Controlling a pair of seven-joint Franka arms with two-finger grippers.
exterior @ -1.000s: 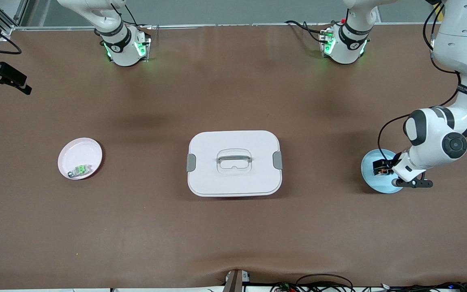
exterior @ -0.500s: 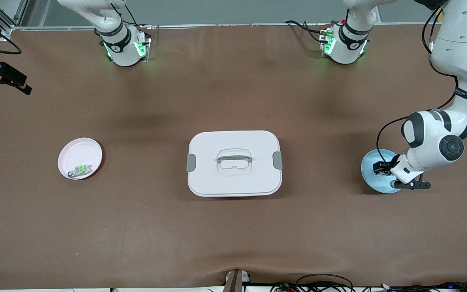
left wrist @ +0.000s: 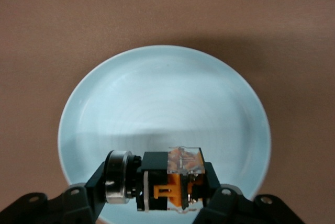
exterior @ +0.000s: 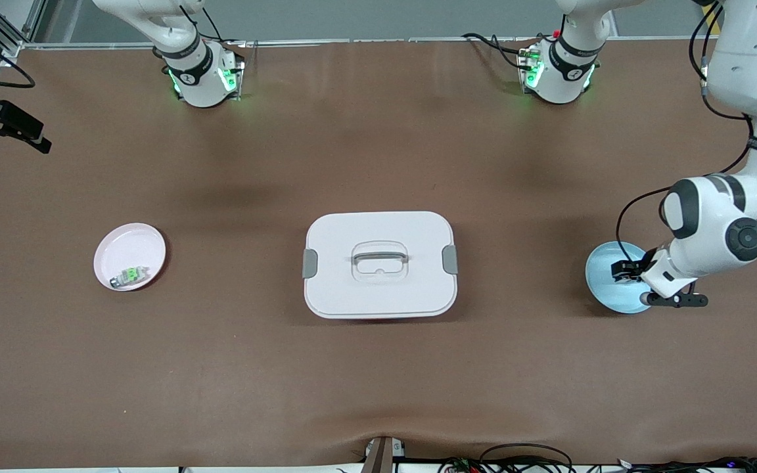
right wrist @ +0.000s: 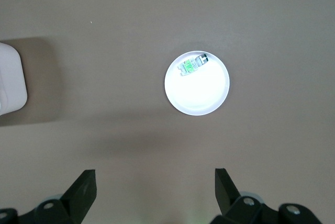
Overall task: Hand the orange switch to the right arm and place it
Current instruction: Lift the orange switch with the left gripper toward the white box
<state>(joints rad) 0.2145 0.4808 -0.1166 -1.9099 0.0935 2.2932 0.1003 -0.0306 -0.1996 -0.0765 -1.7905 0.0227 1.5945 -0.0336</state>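
Observation:
The orange switch (left wrist: 175, 185), black with an orange middle band and a silver cap, is clamped between the fingers of my left gripper (left wrist: 157, 182). It hangs just above the light blue plate (left wrist: 157, 93) and touches nothing else. In the front view the left gripper (exterior: 625, 270) is over that blue plate (exterior: 600, 279) at the left arm's end of the table. My right gripper (right wrist: 155, 182) is open and empty, high over the bare table near the pink plate (right wrist: 197, 84). It is at the left edge of the front view.
A white lidded box (exterior: 379, 264) with a handle sits mid-table. The pink plate (exterior: 129, 256) at the right arm's end holds a silvery component with a green centre (exterior: 130, 276). Brown table (exterior: 378, 381) lies between them.
My left gripper, shut on the switch, has shifted slightly toward the left arm's end of the table over the blue plate. The box and the pink plate have not moved.

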